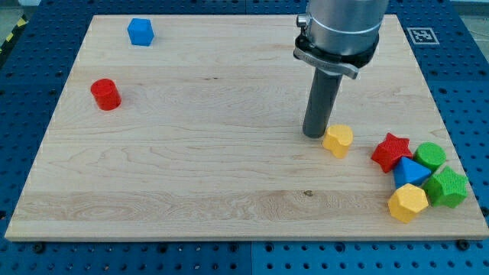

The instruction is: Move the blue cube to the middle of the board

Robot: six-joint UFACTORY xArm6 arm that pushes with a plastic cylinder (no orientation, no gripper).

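yellow block [338,140] touches my tip [314,135] (blue cube [140,32] far off).

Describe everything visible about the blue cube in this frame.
The blue cube is a small, matte, plastic-looking block of solid bright blue with slightly bevelled edges. It sits flat on the wooden board near the view's top left corner, turned a little off the board's edges. Nothing touches it: the red cylinder stands apart, below and to its left, and my tip is far off to the view's right, beside a yellow block. It is not at the board's middle.
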